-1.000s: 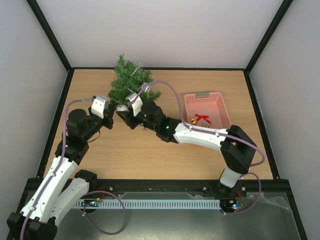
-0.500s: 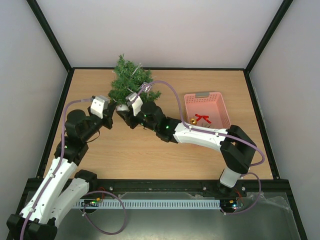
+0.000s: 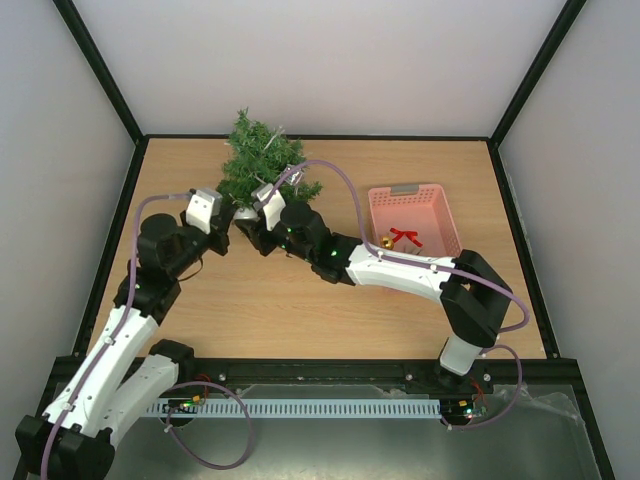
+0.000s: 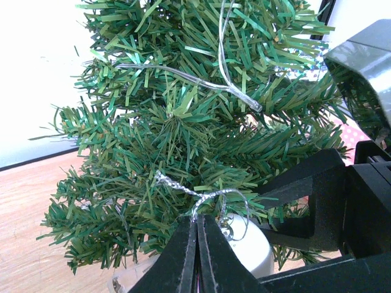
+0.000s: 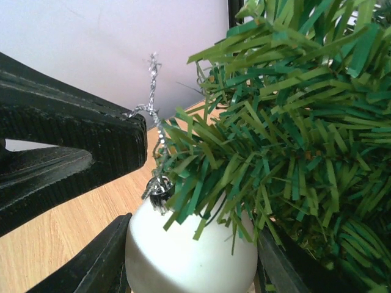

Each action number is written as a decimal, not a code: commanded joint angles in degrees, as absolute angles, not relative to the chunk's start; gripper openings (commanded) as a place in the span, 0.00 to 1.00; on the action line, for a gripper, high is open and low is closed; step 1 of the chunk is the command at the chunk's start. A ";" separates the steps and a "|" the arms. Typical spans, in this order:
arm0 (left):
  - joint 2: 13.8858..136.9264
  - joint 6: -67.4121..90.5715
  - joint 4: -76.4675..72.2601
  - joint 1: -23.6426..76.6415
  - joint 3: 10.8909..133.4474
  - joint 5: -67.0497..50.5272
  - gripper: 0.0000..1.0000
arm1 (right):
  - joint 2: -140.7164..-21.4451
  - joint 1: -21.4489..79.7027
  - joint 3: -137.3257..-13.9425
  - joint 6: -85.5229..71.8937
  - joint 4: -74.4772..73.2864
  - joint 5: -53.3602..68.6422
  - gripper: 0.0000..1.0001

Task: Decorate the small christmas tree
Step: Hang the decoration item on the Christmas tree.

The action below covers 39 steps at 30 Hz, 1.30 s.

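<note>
The small christmas tree (image 3: 262,160) stands upright at the far left-centre of the table (image 3: 300,310). The left gripper (image 4: 197,235) is fully closed, pinching the silver wire (image 4: 204,196) of a white bauble (image 5: 177,250) at the tree's near lower branches. The right gripper (image 5: 189,268) clasps the bauble between its fingers. A pink basket (image 3: 447,225) sits to the right.

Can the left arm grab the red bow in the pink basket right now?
Probably not. The left gripper is shut on the silver thread of the white ball ornament, and the right arm stretches across between it and the red ribbon bow in the pink plastic basket.
</note>
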<state>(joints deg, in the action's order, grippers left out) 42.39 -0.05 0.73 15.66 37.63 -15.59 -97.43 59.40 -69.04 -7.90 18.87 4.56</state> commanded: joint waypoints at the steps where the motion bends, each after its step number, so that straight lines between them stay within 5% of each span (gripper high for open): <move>1: 42.98 -0.88 -0.75 15.25 39.29 -15.28 0.02 | -98.41 59.81 -70.99 -6.94 18.00 3.26 0.39; 39: 42.36 1.12 -0.53 15.25 39.44 -15.72 0.02 | -97.99 59.84 -70.93 -8.01 17.26 3.87 0.40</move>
<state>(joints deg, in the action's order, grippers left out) 43.35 0.56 0.36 15.66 39.57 -14.63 -97.65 59.40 -69.63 -7.75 16.97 3.05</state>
